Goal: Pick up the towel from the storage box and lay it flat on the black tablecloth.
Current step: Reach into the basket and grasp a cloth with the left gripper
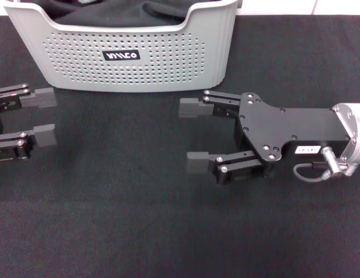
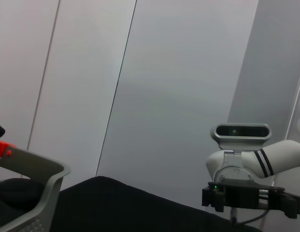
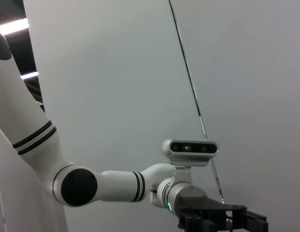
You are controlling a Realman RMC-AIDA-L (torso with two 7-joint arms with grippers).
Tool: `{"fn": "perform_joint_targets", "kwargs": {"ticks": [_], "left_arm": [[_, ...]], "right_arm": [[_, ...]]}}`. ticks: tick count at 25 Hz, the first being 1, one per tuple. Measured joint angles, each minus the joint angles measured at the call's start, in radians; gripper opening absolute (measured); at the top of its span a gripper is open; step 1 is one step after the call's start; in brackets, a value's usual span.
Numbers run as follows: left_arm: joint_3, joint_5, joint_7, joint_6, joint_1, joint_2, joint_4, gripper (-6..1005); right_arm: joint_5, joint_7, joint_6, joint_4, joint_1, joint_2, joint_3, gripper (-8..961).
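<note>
The storage box (image 1: 133,63), light grey with rows of holes and a black label, stands at the back of the black tablecloth (image 1: 110,202). A dark crumpled cloth (image 1: 127,11) lies inside it; I cannot tell its edging or colour, so I cannot tell if it is the towel. My left gripper (image 1: 45,116) is open and empty, high over the tablecloth in front of the box's left corner. My right gripper (image 1: 192,135) is open and empty in front of the box's right part. The box corner (image 2: 46,193) also shows in the left wrist view.
The tablecloth covers the whole table in front of the box. Pale wall panels (image 2: 164,96) stand behind the table. The right arm (image 2: 285,159) shows across the tablecloth in the left wrist view, and the left arm (image 3: 116,186) in the right wrist view.
</note>
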Motion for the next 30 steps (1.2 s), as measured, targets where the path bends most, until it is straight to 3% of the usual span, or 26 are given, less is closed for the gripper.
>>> {"fn": "perform_joint_targets", "kwargs": {"ticks": [16, 20, 22, 25, 30], "left_arm": [[-0.007, 0.0, 0.008, 0.0, 0.012, -0.01, 0.004, 727], [-0.041, -0.019, 0.01, -0.009, 0.002, -0.02, 0.011, 727], [-0.108, -0.032, 0.01, -0.02, -0.013, -0.042, 0.016, 726], [-0.209, -0.035, 0.002, -0.049, -0.048, -0.096, 0.069, 725], [-0.218, -0.01, -0.117, -0.169, -0.109, -0.191, 0.359, 724]], "right_arm": [[0.0, -0.001, 0.002, -0.011, -0.001, -0.001, 0.011, 868], [-0.001, -0.011, 0.054, -0.011, -0.013, 0.0, 0.029, 867], [-0.004, -0.012, 0.081, -0.011, -0.024, 0.002, 0.033, 867], [-0.008, -0.018, 0.097, -0.01, -0.048, 0.005, 0.037, 867], [-0.009, -0.032, 0.12, -0.009, -0.106, 0.006, 0.068, 867]]}}
